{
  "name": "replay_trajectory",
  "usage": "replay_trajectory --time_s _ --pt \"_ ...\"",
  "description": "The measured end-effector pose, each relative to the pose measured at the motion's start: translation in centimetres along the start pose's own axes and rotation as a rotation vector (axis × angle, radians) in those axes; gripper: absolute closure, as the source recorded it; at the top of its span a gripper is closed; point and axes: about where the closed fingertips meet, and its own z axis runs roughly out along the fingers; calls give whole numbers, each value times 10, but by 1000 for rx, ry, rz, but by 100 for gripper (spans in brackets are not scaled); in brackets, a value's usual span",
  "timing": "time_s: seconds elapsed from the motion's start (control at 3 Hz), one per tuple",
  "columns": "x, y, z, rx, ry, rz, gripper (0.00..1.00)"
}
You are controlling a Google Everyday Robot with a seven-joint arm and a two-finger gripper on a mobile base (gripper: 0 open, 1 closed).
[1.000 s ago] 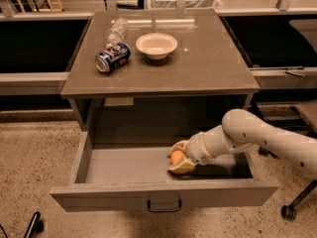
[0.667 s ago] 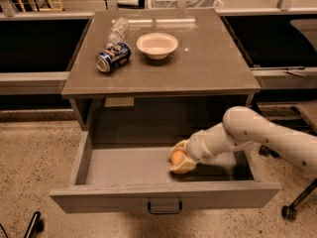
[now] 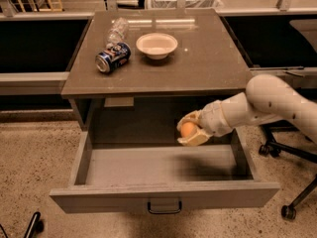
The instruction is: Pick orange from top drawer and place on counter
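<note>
1. The top drawer stands pulled far out of the cabinet. Its flat front panel is nearest the camera, with a dark loop handle at the middle of that panel.
2. The gripper hangs over the right rear part of the top drawer, above the drawer's floor and lower than the cabinet's top edge.
3. The gripper's cream fingers are clamped on the orange, one above the fruit and one beneath it.
4. The orange is held clear of the top drawer's floor and touches only the fingers. A soft shadow lies on the floor below it.
5. The pale arm comes in from the top drawer's right side and crosses above the drawer's right wall to reach the gripper.
6. The worktop lies above and behind the top drawer, its front edge over the drawer's rear.
7. A white bowl stands upright on the worktop, up behind the top drawer's middle.
8. A blue drink can lies on its side on the worktop, above the top drawer's left half.
9. A clear plastic bottle lies just past the can, farther back from the top drawer. Whether the two touch cannot be told.
10. A small pale tag sits under the worktop's edge, above the top drawer's left rear corner.
11. Dark chair legs with castors stand on the speckled floor to the right of the top drawer.
</note>
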Motion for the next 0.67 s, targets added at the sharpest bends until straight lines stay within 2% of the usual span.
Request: replay_trajectory --time_s 0.67 --pt "-25 -63 -61 34 -121 78 100"
